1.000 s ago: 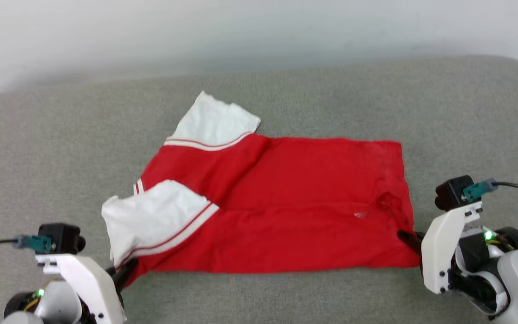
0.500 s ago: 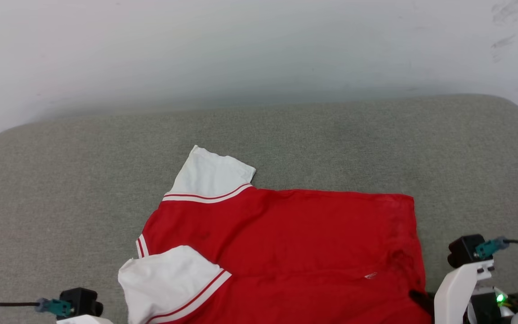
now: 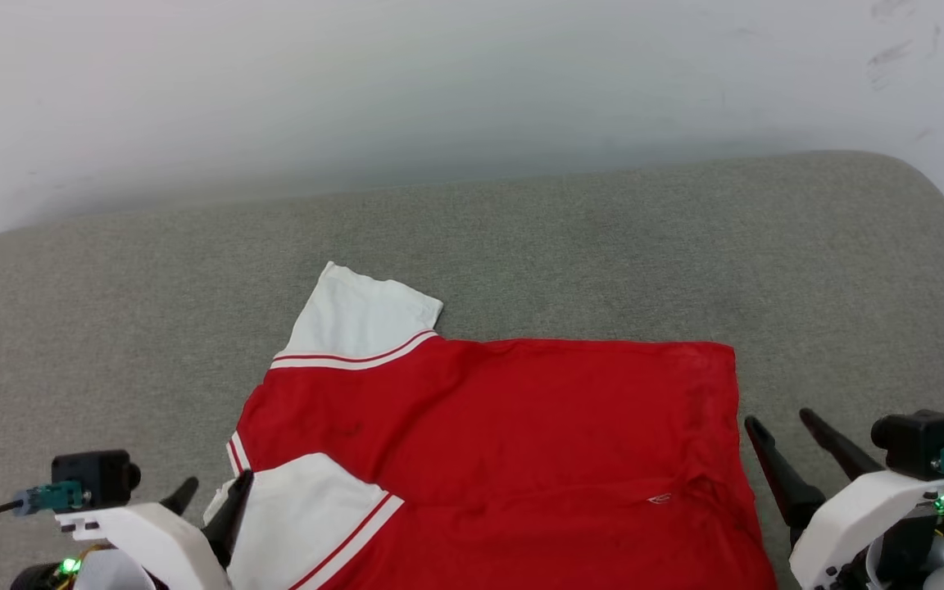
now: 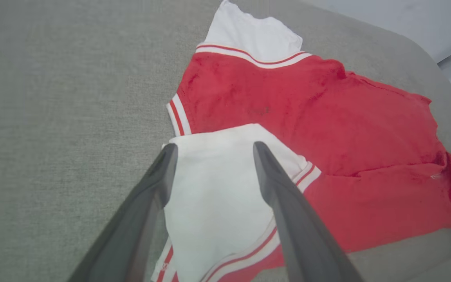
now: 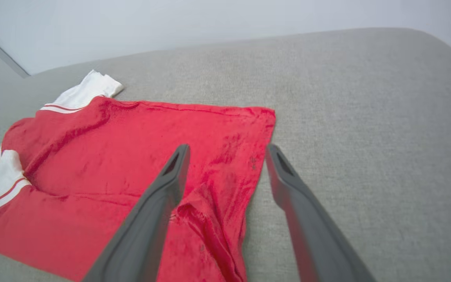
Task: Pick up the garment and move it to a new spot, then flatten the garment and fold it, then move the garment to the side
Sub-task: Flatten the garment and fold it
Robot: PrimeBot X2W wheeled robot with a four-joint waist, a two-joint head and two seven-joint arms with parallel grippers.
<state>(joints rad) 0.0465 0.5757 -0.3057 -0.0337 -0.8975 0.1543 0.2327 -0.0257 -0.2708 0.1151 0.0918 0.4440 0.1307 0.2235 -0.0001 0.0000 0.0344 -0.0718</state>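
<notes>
The garment point(image 3: 521, 434), a red jersey with white sleeves and red-and-white trim, lies folded on the grey cushioned surface point(image 3: 603, 246). One white sleeve point(image 3: 357, 315) points away at the back, the other point(image 3: 308, 516) lies over the near left corner. My left gripper point(image 3: 215, 489) hovers open at that near sleeve point(image 4: 213, 188), nothing between its fingers. My right gripper point(image 3: 779, 422) stands open just off the garment's right edge point(image 5: 260, 156), above the hem corner, holding nothing.
A pale wall point(image 3: 472, 82) rises behind the surface. The cushion's rounded right corner point(image 3: 931, 188) drops off at the far right. Bare grey fabric lies left, right and behind the garment.
Both grippers have opened and let go of the garment's near corners. The head camera has tilted up, so the whole picture has shifted; the garment lies flat where it was laid.
</notes>
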